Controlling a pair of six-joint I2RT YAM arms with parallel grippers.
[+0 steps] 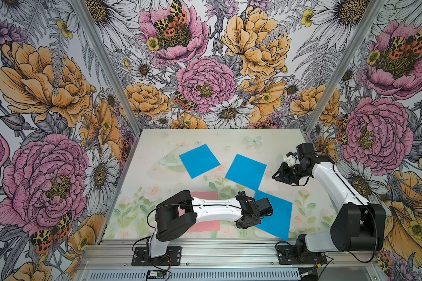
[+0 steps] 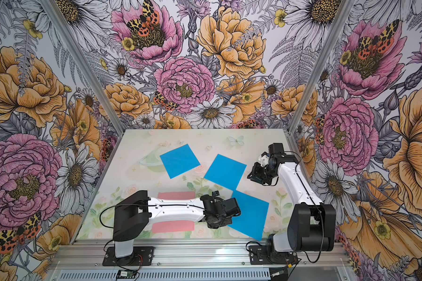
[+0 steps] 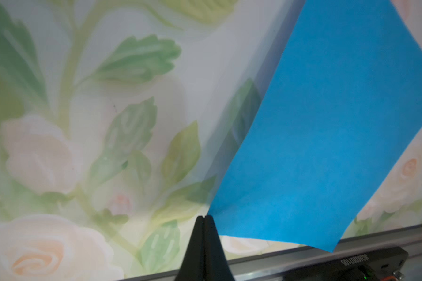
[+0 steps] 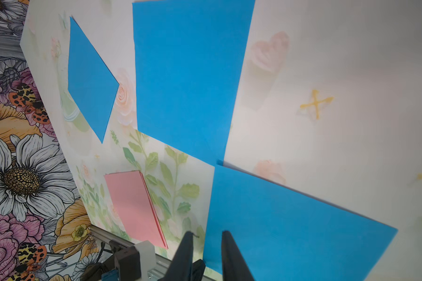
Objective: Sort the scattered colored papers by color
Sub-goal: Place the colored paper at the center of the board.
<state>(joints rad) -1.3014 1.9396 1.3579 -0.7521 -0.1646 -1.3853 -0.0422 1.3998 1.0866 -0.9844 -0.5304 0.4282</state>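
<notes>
Taking the far wall as 12 o'clock, the table (image 1: 141,170) shows bare floral surface along its 12 o'clock edge and down its 9 o'clock side.

The near blue sheet (image 1: 278,219) sits at 5 o'clock. Its nearest corner reaches the front rail (image 1: 229,250), and its side by the left arm is lifted and curling, with a shadow beneath. Its far corner meets the near corner of the middle blue sheet (image 1: 246,171), which lies flat just toward 2 o'clock from centre. The far blue sheet (image 1: 199,160) lies flat at 11 o'clock, apart from both.

The pink stack (image 4: 134,204) is at 7 o'clock, partly under the left arm, and shows layered edges, nearly squared.

The left gripper (image 3: 204,219) is clamped on the near blue sheet's corner. The right gripper (image 4: 206,234) hangs at 3 o'clock, fingers parted, holding nothing.
</notes>
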